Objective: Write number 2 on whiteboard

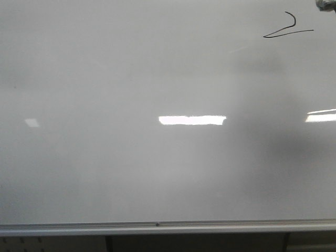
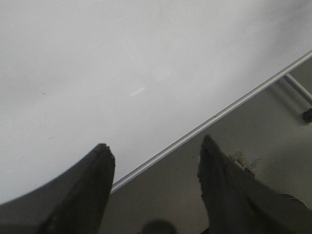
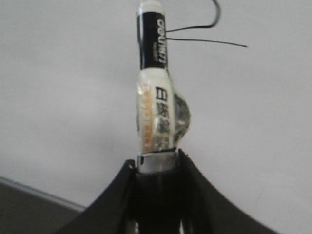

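Note:
The whiteboard (image 1: 131, 173) fills the front view, with its silver bottom rail (image 1: 157, 227) below. A thin black number 2 (image 1: 287, 30) is drawn at the top right of the board. In the right wrist view my right gripper (image 3: 157, 161) is shut on a marker (image 3: 155, 83) with a black-and-white label; its tip points at the board beside the number 2 (image 3: 204, 34). A grey bit of the arm shows at the front view's top right corner (image 1: 325, 4). My left gripper (image 2: 156, 151) is open and empty, over the board's lower edge (image 2: 195, 131).
Bright glare patches lie on the board in the front view (image 1: 192, 120) (image 1: 321, 116). In the left wrist view the grey floor (image 2: 253, 136) and a stand leg with a caster (image 2: 304, 105) show below the rail.

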{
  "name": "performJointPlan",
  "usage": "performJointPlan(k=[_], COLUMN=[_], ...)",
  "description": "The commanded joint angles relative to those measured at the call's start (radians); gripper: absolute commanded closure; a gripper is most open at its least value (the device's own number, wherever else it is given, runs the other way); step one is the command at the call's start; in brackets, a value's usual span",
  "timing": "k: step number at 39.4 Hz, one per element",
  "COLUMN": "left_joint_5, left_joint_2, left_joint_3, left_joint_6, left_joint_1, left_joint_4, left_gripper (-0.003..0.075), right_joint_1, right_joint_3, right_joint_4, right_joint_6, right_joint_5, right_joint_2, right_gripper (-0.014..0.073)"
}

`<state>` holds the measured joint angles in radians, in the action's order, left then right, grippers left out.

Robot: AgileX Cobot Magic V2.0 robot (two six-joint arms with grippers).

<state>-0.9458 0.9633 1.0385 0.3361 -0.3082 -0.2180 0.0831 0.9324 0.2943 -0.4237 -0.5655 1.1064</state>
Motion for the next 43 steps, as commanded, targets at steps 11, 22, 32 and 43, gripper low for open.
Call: performJointPlan(k=[11,22,32,43], left_joint_5=[0.060,0.060,0.074,-0.008], left_joint_2=[-0.013,-0.013,-0.007,0.066], left_joint_3=[0.026,0.026,0.026,0.040], left_joint_6=[-0.007,-0.007,-0.007,0.356], left_joint_1=[0.003,0.003,0.003,-0.068], left_joint_4=[-0.021,-0.021,-0.022,-0.303], left_gripper=[0.0430,0.0507,0.0568,0.0466], right_joint_1=[0.228,0.362,0.385,0.385], right_joint_3=[0.035,0.035,0.035,0.035], right_joint_4=[0.014,0.098,0.138,0.139], right_joint_6=[-0.125,-0.219,-0.251,-0.260], right_joint_5=[-0.334,-0.526,-0.527,-0.527], right_joint_2=[-0.195,-0.230,-0.230,-0.230], right_gripper=[0.0558,0.0558,0.0558,0.0558])
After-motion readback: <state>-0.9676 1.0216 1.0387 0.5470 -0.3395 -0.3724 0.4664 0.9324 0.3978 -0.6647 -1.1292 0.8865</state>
